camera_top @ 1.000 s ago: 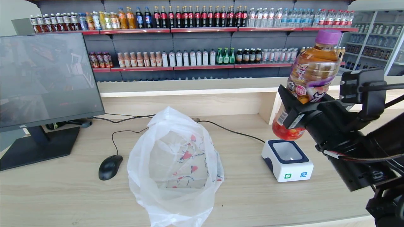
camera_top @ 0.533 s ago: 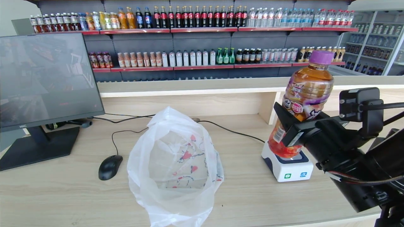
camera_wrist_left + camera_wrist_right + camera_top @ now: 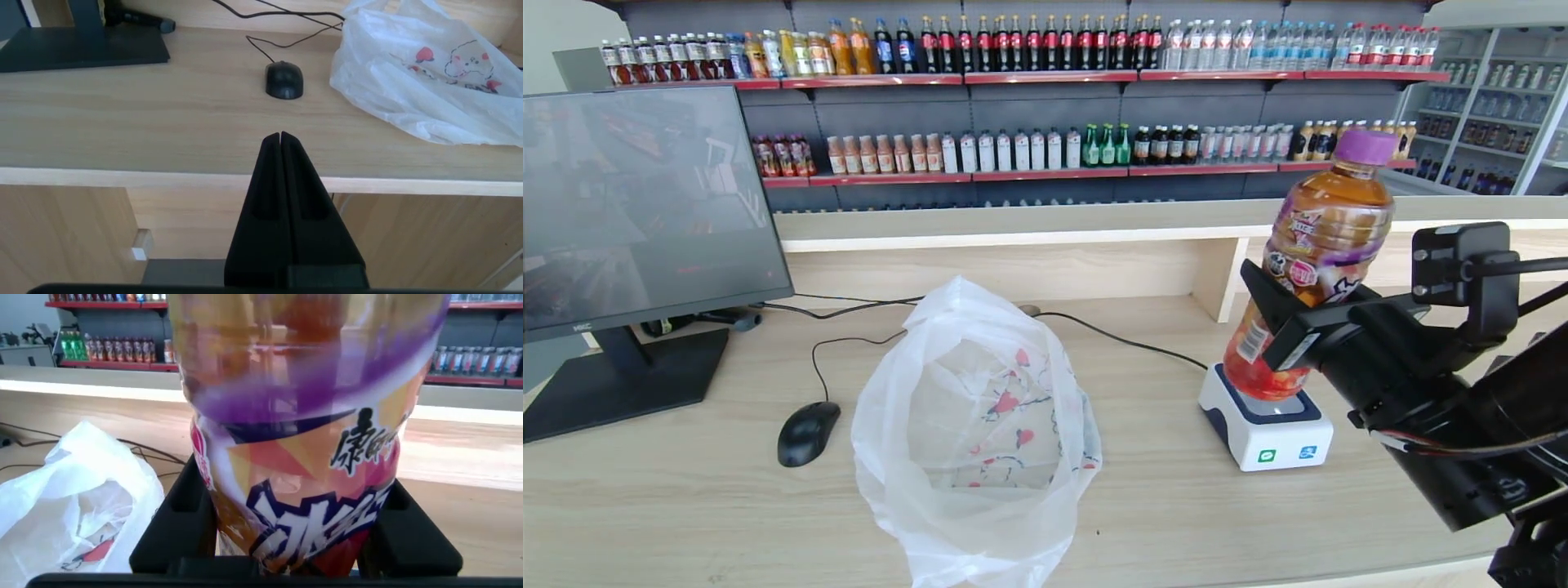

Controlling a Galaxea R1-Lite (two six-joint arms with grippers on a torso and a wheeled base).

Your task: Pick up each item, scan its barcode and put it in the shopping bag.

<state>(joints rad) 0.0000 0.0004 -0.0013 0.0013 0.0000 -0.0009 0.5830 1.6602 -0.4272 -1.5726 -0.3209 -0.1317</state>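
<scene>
Right gripper (image 3: 1280, 324) grasps upright amber plastic bottle (image 3: 1327, 220), purple cap, over white box scanner (image 3: 1267, 434). Translucent white shopping bag (image 3: 976, 433) at scanner's 9 o'clock. Left gripper (image 3: 280, 143) clenched.

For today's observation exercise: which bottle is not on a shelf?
The purple-capped bottle, clamped in the right gripper over the scanner; the others stand on shelves.

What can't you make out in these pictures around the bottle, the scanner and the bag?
Bottle base against scanner: head view, the base covers its top, so touching or apart is unclear.
Barcode: head view, partly behind the right gripper, too small to read.
Shopping bag contents: head view, crumpled plastic hides the bottom.
Bottle cap: right wrist view, cut off by the edge.
</scene>
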